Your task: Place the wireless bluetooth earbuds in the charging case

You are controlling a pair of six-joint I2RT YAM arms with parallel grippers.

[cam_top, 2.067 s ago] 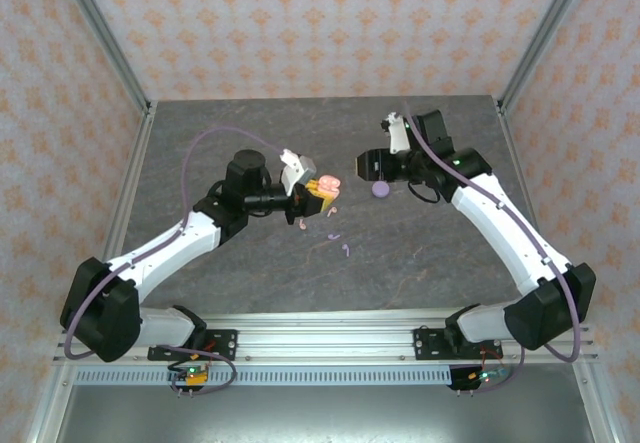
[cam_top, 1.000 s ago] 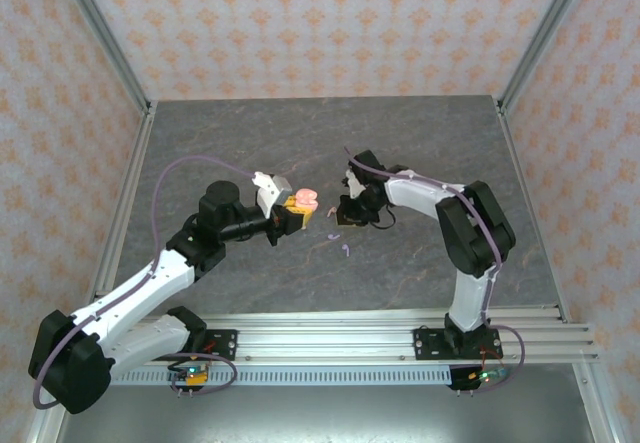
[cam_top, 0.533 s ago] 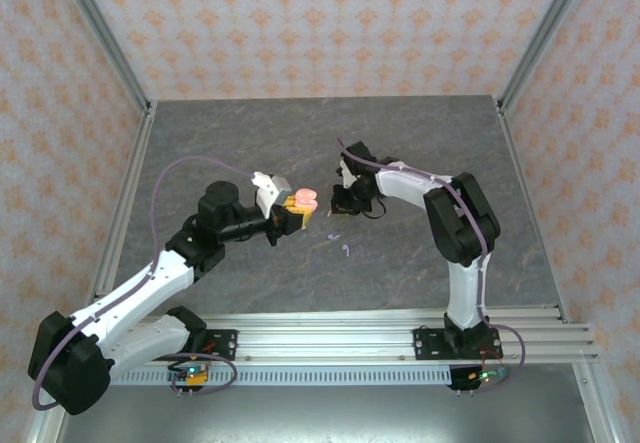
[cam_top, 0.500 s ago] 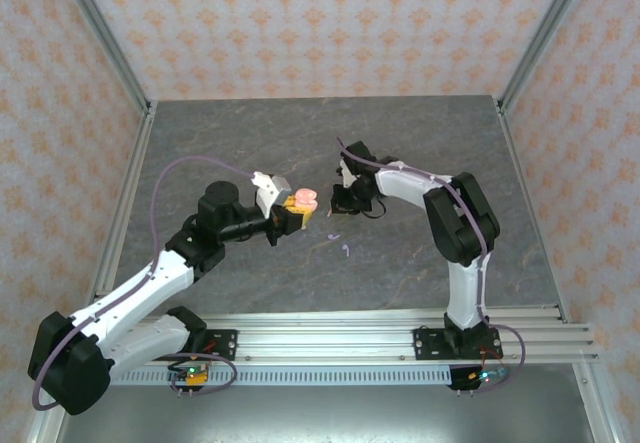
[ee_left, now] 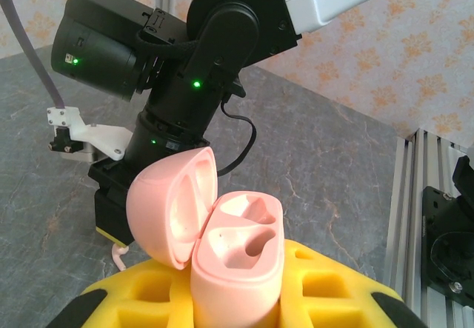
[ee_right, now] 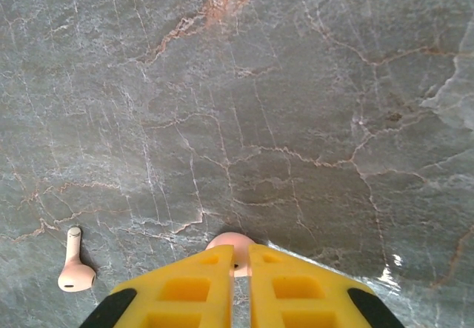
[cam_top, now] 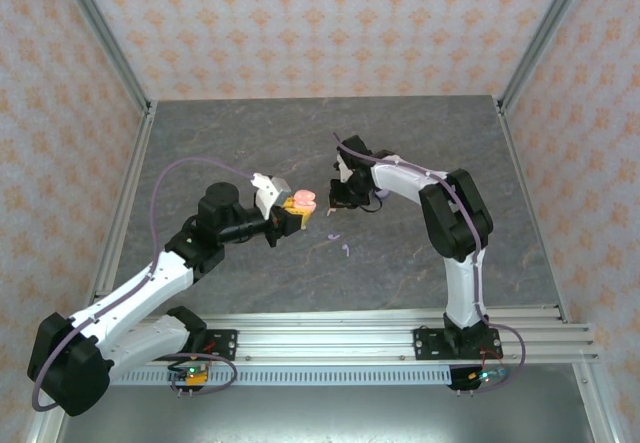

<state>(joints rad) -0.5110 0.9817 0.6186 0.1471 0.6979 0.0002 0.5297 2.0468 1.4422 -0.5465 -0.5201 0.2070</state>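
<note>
Bright even light, soft shadows, sharp focus

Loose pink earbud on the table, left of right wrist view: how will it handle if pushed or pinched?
Likely light: the earbud is tiny beside the right gripper. Pushed, its rounded head and thin stem would probably pivot or skid on the smooth table. Pinched, the curved shell may squirt out.

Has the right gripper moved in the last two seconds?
Yes. The right gripper, nearly shut just above a pink earbud, has swung left, away from the table's right edge, toward the pink case.
</note>
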